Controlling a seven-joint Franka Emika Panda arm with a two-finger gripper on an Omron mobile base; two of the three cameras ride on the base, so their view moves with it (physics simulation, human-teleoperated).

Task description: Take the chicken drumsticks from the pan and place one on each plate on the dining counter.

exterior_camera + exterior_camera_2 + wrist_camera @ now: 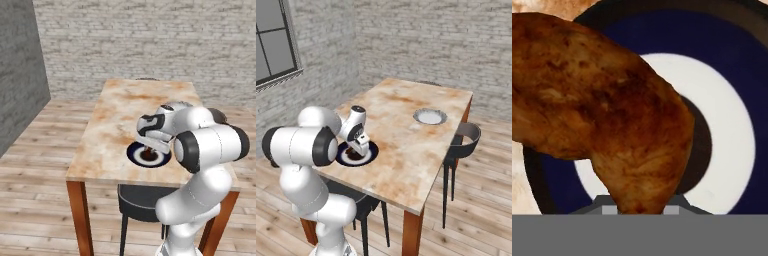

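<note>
My gripper (149, 148) is shut on a reddish-brown chicken drumstick (612, 115) by its thin end. It holds the drumstick just above the dark blue-rimmed plate (135, 154) near the front edge of the dining counter (112, 125). In the hand view the drumstick hangs over the plate's dark centre (727, 125), which has a white ring around it. The right base view has the gripper (358, 149) low over the same plate (372, 151), with the light grey-white plate (430, 116) farther along the counter (406, 140) and nothing on it. The pan is out of view.
A dark chair (137, 200) is tucked under the counter's near edge beside my base. Another chair (463, 137) stands at the counter's right side. Brick walls lie behind, and wooden floor runs all around the table.
</note>
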